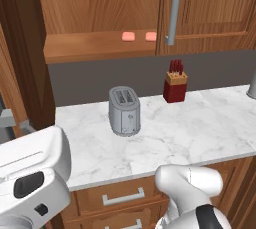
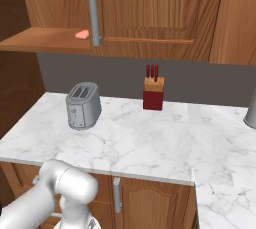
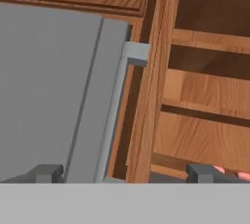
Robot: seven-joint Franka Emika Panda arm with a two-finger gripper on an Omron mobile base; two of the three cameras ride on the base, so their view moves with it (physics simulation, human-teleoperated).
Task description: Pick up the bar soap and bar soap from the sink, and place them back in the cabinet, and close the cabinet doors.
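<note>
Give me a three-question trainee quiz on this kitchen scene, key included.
1. True or false: both bar soaps lie on the cabinet shelf.
2. What stands right of the toaster on the counter? A) kettle B) knife block C) bowl
3. Fill in: the right cabinet door is ____.

Key: 1 true; 2 B; 3 shut.

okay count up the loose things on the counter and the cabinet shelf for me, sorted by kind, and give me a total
Bar soaps on the shelf: 2, the left soap and the right soap
Toaster: 1
Knife block: 1
Grey object at the counter's right edge: 1
Total: 5
</note>
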